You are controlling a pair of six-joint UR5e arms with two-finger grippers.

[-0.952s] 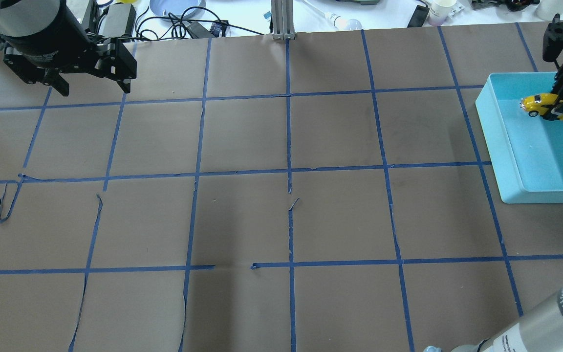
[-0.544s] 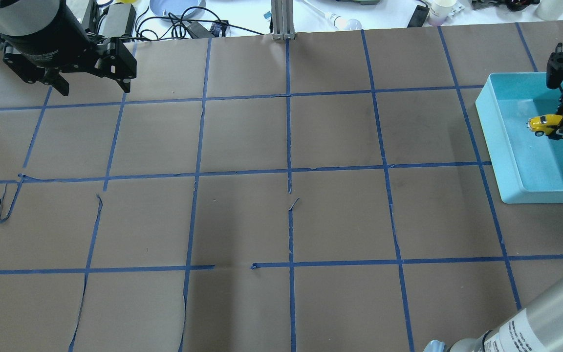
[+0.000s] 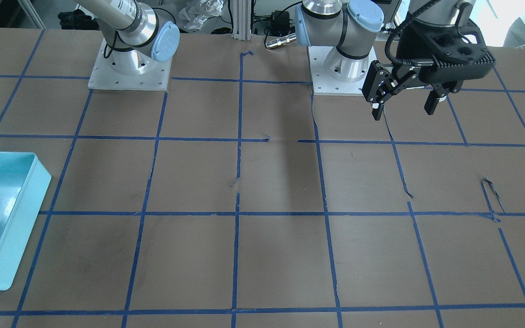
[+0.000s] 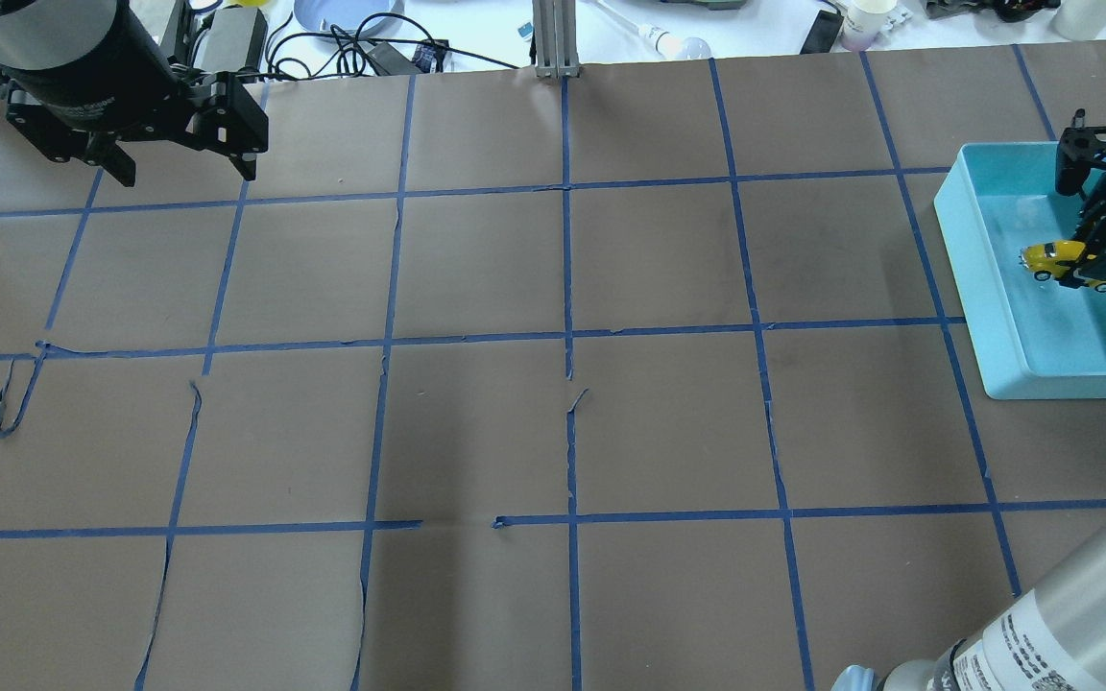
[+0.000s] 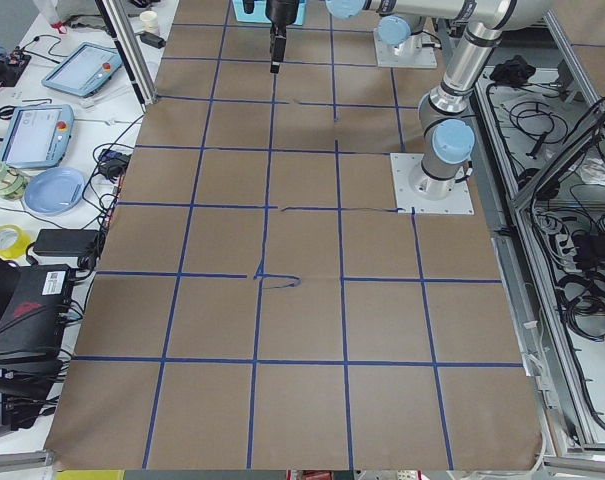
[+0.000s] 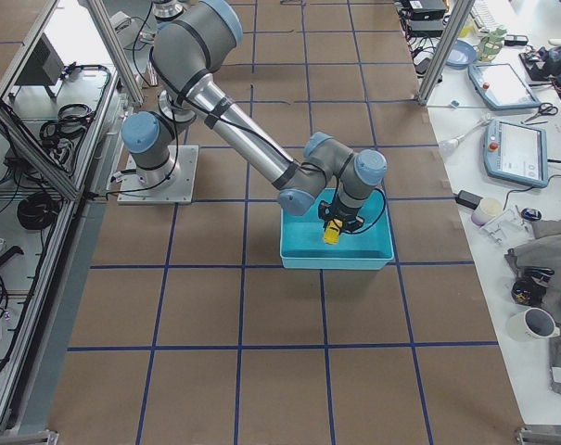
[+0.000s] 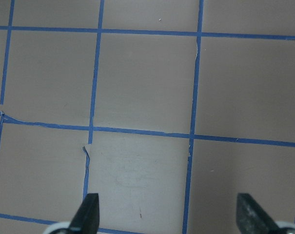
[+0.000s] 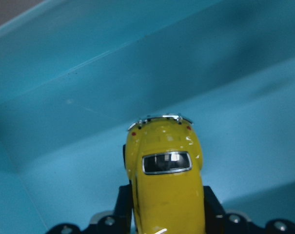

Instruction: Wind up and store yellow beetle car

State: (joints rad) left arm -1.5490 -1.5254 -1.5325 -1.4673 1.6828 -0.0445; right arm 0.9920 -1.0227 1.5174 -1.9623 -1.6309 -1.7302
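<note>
1. Gripping the yellow beetle car [image 8: 167, 190] by its sides, my right gripper [image 4: 1093, 261] is clamped on it, one finger [image 8: 122, 207] pressed against each flank.
2. The car is inside the turquoise bin [image 4: 980, 278], low over its floor, with its rear window towards one wall. I cannot tell whether the wheels touch the floor.
3. My left gripper [image 4: 186, 176] hangs with its fingers spread wide, grasping nothing, above the brown paper-covered table [image 4: 553, 422] with its blue tape grid, well apart from the bin.
</note>
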